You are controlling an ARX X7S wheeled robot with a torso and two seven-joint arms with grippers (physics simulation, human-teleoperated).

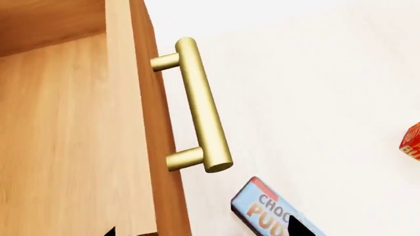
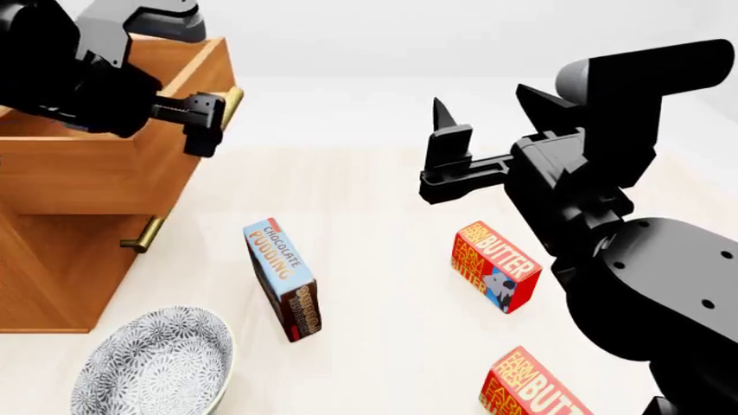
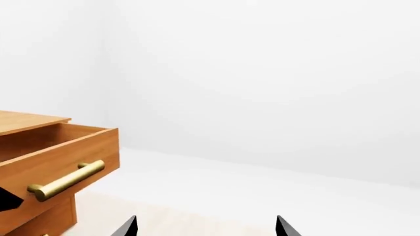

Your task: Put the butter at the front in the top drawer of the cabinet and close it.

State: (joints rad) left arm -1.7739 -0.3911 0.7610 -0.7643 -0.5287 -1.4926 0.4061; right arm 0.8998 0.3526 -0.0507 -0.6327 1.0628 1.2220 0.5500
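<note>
cabinet point(image 2: 58, 259), orange-brown wood, far left; top drawer point(image 2: 116, 169) pulled out, round brass bar handle point(image 1: 200, 105). left gripper point(image 2: 207, 121) at the drawer front, jaw state cannot be told. right gripper point(image 2: 450, 160) mid-air, fingers apart, empty. butter point(image 2: 496, 266), red rectangular box, on the table at right; second butter point(image 2: 533, 386) nearer. pudding box point(image 2: 283, 277) centre; patterned bowl point(image 2: 155, 363) near left.

The top drawer point(image 2: 110, 164) of the cabinet point(image 2: 58, 259) stood pulled out, the left gripper point(image 2: 207, 121) at its brass handle point(image 2: 232, 102). The right gripper point(image 2: 450, 160) hung open above the farther butter point(image 2: 496, 264); the pudding box point(image 2: 285, 277) lay between cabinet and butter.
</note>
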